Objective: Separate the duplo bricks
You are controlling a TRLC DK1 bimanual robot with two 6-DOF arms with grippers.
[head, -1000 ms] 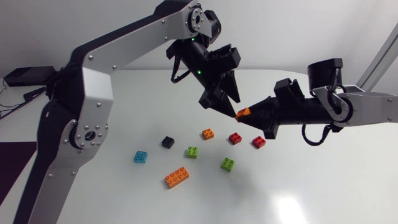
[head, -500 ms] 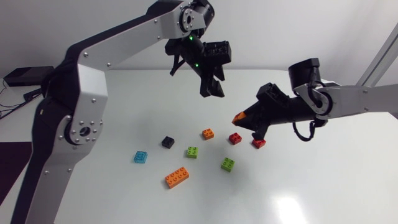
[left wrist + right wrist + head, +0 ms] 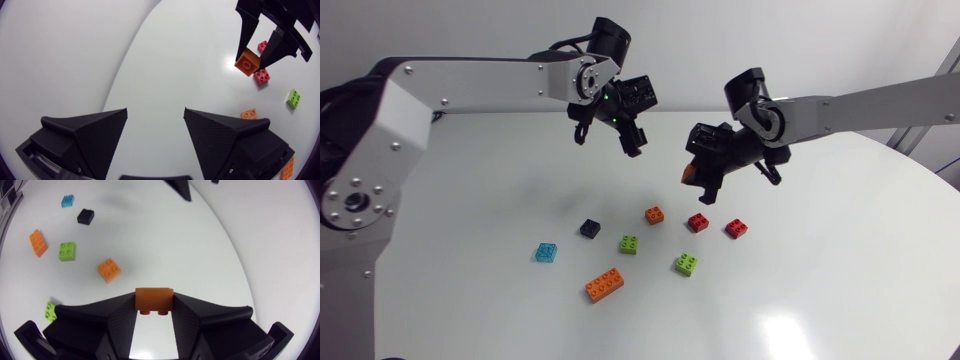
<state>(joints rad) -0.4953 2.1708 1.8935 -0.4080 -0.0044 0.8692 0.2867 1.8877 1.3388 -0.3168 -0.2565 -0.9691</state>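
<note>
My left pincer [image 3: 631,143] has drawn back from the right one, fingers spread and empty, so the single orange brick is left with the right one. My right pincer [image 3: 698,180] stays clenched on the orange brick [image 3: 688,172], held at its fingertips in the air above the red brick [image 3: 698,222] on the table [image 3: 820,280].

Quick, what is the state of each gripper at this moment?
Left gripper: open, holding nothing.
Right gripper: closed on one orange brick.
</note>
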